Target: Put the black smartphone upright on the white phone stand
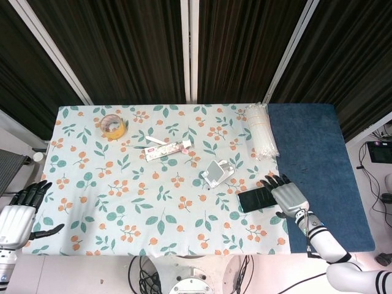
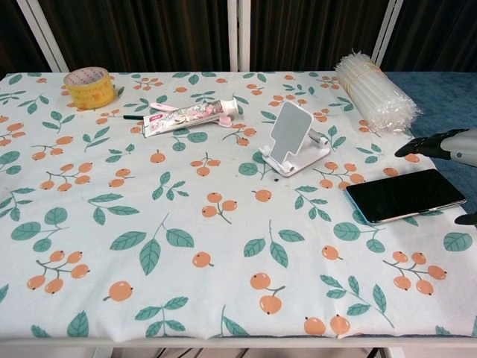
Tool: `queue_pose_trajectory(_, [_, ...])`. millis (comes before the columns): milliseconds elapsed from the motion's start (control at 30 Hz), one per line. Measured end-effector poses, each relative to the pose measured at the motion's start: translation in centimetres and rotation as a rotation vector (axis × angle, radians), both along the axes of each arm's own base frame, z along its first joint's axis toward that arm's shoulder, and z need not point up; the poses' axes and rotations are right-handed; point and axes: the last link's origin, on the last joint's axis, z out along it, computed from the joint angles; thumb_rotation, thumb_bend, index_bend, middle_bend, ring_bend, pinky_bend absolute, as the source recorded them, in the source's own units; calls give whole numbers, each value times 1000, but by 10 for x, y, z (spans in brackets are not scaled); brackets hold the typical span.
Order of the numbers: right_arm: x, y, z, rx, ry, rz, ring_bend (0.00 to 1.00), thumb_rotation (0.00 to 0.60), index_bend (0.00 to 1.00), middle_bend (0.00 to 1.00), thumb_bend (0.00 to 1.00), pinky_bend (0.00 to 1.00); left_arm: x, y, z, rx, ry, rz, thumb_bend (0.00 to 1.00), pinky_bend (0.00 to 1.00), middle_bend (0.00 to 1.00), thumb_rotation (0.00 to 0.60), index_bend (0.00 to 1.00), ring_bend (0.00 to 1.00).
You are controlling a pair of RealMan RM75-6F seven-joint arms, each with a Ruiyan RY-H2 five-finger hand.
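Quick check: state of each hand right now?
Left hand: open, holding nothing.
Right hand: open, fingers spread over the black smartphone, not gripping it.

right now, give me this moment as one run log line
phase: reach | right hand: open, over phone's right end | black smartphone: flat on table | white phone stand: empty | left hand: open, idle

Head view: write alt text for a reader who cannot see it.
Seen from above, the robot's right hand hovers with spread fingers over the near end of a black smartphone lying flat on a floral tablecloth, beside an empty white phone stand. The left hand waits open off the table's left edge.
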Motion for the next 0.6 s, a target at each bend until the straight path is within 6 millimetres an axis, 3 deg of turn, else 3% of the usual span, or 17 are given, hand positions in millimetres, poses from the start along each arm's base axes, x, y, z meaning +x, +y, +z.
queue_pose_trajectory(367, [5,-10,-12,13,1,6,0,600,64,0,103,0,-2,1,1,-10,0,12,56,199,77,408,83,101])
queue_pose_trajectory(600, [5,-11,-12,14,8,4,0,600,163,0,148,0,-3,2,0,-16,0,15,57,200,77,410,83,101])
